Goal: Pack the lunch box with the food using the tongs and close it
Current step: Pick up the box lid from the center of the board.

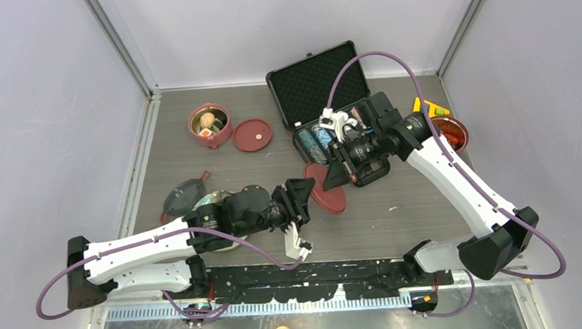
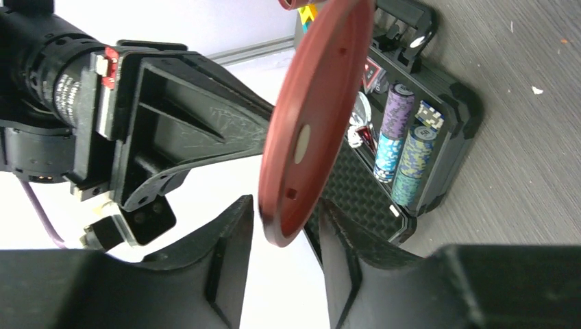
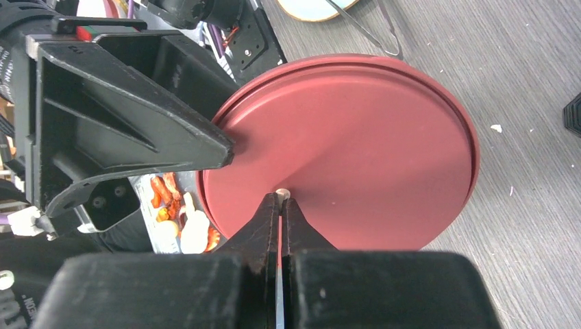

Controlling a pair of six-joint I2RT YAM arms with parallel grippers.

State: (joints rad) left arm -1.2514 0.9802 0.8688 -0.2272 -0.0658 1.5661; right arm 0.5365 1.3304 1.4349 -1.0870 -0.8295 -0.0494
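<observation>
My right gripper (image 3: 281, 199) is shut on the small knob at the middle of a flat round red inner lid (image 3: 356, 144) and holds it on edge above the table (image 1: 326, 192). My left gripper (image 2: 284, 233) stands open, one finger on each side of the lid's lower rim (image 2: 288, 226). A maroon lunch box tier (image 1: 210, 126) with food in it sits at the back left, a second red lid (image 1: 252, 134) beside it. Orange and white food (image 3: 179, 219) shows behind the held lid. The silver tongs (image 3: 363, 27) lie across a pale plate (image 3: 312, 8).
An open black case (image 1: 321, 81) with poker chip stacks (image 2: 404, 147) lies right behind the held lid. A dark round top lid (image 1: 186, 196) rests by my left arm. Another red bowl (image 1: 450, 133) stands at the far right.
</observation>
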